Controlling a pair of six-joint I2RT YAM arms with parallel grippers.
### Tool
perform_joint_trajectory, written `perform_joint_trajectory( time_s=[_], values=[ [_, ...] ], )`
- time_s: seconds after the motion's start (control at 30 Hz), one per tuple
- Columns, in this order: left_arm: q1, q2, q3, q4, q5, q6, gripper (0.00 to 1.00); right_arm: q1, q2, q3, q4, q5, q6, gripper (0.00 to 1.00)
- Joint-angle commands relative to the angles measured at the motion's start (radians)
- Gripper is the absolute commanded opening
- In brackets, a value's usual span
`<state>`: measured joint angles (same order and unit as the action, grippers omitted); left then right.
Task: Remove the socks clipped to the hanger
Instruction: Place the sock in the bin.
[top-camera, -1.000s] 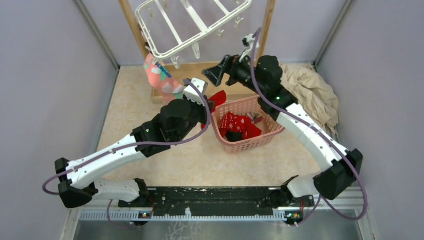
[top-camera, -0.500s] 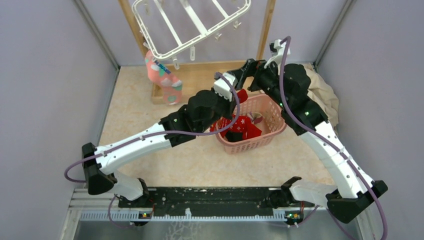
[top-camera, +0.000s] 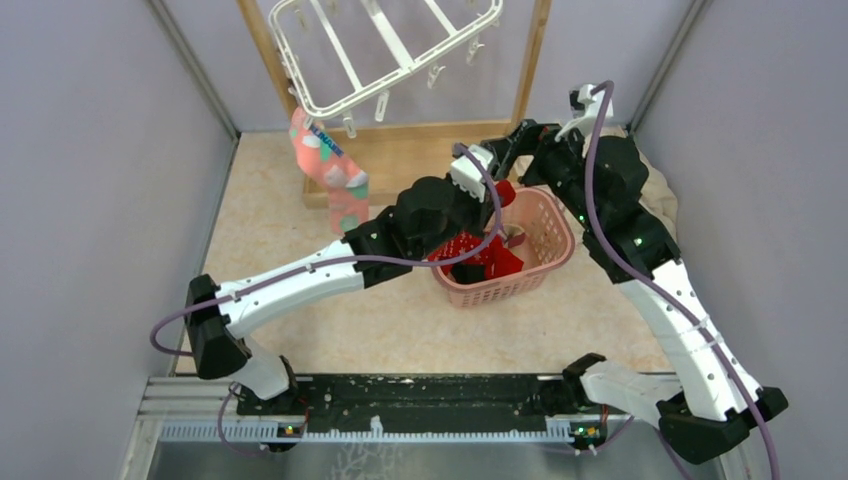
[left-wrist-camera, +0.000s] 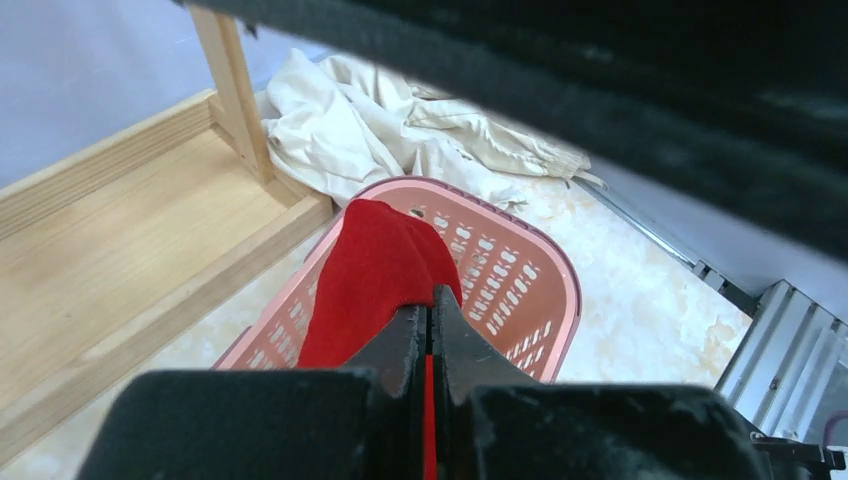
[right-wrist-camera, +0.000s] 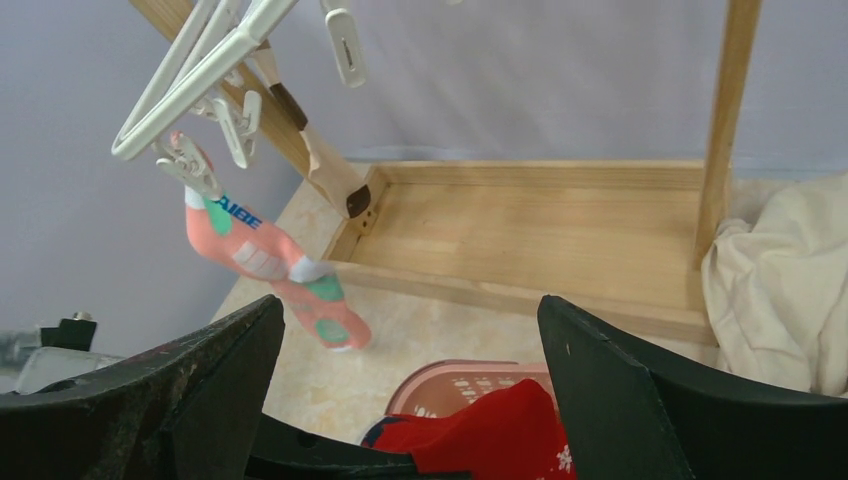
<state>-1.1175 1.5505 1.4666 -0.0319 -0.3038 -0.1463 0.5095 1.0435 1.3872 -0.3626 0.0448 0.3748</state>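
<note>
Left arm stretched forward, left tool (left-wrist-camera: 430, 318) clamped on red sock (left-wrist-camera: 372, 255) above pink basket (left-wrist-camera: 520, 290). Right arm reaches alongside, right tool (right-wrist-camera: 410, 310) fingers apart

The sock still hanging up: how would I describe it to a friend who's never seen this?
Find the wooden frame at the back; a white hanger of bars hangs tilted in it. From a clip at its lower left corner dangles one pink sock with green and white patches, the only sock clipped up; the red socks lie in the pink basket.
</note>
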Motion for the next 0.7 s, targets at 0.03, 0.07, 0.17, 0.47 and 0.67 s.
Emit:
perform_joint_trajectory(
  time_s=[0.03,0.07,0.17,0.47,0.67],
  values=[
    [-0.004,0.035,0.05,0.083,0.051,-0.016,0.01,-0.021,-0.035,0.012,0.001,0.043,-0.02,0.99],
    [-0.004,0.039,0.052,0.092,0.059,-0.016,0.01,-0.023,-0.036,0.011,-0.001,0.043,-0.02,0.99],
    [-0.002,0.06,0.079,0.099,0.074,-0.013,0.01,-0.028,-0.039,0.006,-0.002,0.047,-0.02,0.99],
    [0.003,0.103,0.084,0.109,0.08,-0.024,0.01,-0.047,-0.053,-0.004,-0.012,0.052,-0.029,0.99],
    [0.015,0.1,0.027,0.1,0.035,-0.044,0.05,-0.059,-0.056,-0.004,-0.019,0.047,-0.028,0.99]
  ],
)
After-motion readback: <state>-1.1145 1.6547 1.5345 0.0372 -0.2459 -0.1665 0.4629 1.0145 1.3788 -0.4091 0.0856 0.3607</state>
